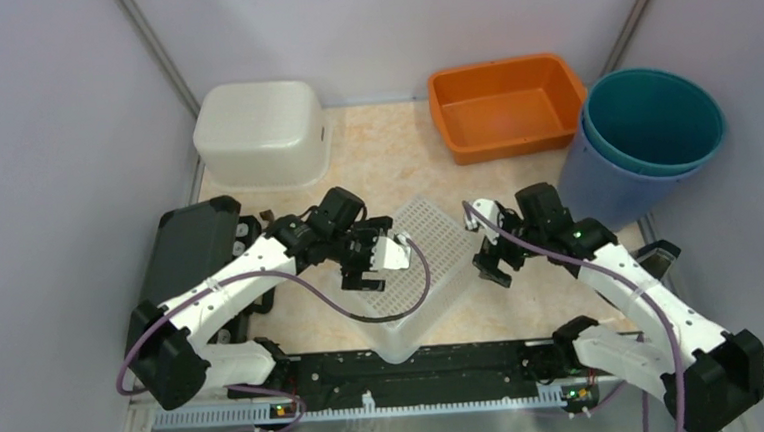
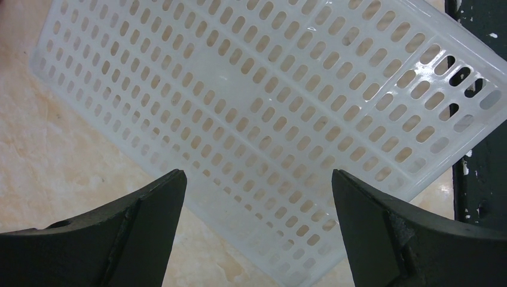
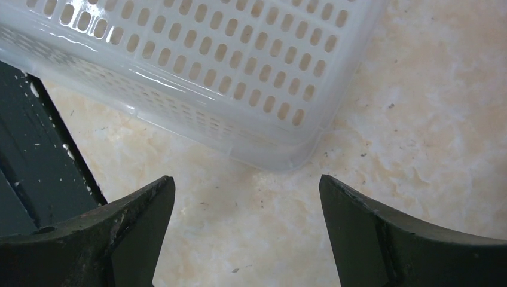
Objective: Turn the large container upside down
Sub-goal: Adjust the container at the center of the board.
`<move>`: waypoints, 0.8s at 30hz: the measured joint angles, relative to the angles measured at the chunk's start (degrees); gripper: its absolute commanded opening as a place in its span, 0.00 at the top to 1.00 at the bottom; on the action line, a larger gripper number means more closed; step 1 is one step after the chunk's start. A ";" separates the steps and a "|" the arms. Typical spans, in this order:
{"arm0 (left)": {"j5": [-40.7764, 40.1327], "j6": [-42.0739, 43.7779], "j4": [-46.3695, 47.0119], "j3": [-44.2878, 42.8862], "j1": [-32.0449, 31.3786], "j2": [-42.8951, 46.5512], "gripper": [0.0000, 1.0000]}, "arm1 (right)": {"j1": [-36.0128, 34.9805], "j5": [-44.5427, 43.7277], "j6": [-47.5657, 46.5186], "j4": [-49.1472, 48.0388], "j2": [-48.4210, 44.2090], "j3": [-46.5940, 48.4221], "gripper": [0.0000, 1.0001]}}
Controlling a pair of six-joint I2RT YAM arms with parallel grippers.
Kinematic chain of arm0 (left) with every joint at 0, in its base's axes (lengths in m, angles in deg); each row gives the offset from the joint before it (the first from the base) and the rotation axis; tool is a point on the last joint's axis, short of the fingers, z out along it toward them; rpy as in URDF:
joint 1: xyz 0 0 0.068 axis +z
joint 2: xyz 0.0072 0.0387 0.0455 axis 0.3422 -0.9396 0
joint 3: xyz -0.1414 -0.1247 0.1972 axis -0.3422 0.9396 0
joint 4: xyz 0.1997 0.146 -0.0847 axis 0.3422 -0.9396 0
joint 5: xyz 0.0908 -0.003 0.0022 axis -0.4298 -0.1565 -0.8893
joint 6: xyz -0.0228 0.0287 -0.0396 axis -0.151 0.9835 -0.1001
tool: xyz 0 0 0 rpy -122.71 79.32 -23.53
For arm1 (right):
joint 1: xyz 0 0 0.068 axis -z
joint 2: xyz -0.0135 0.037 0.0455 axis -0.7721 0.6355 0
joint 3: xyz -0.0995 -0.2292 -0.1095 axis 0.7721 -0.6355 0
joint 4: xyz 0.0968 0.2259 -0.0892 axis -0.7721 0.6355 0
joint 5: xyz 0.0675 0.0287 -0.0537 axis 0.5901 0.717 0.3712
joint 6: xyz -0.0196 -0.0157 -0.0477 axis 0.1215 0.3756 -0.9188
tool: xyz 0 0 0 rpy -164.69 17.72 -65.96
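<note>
Slotted white container [image 1: 445, 247] below L fingers [image 2: 137, 233], just beyond R fingers [image 3: 119, 233]

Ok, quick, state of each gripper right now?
Left gripper: open, holding nothing, over the white slotted basket.
Right gripper: open, holding nothing, by the basket's corner.

My top camera sits high at the near edge, looking down over the whole surface [image 1: 384, 146] from afar. Each wrist camera points down past its own dark fingers [image 2: 119, 239], very close. All three views share the white perforated basket [image 1: 441, 234]; the right wrist catches just one corner.
</note>
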 measured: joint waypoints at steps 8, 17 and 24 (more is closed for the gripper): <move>-0.92 -0.35 -0.37 0.00 -0.39 0.00 0.01 | -4.44 -5.88 0.11 -4.50 3.72 -1.73 0.07; -2.49 -1.68 -0.26 0.00 -0.44 0.28 0.01 | -5.05 -8.07 3.74 -15.37 12.83 -1.40 0.03; -2.62 -2.03 -1.66 -1.64 -0.44 1.77 0.01 | -5.05 -9.20 6.01 -21.77 21.35 4.09 0.01</move>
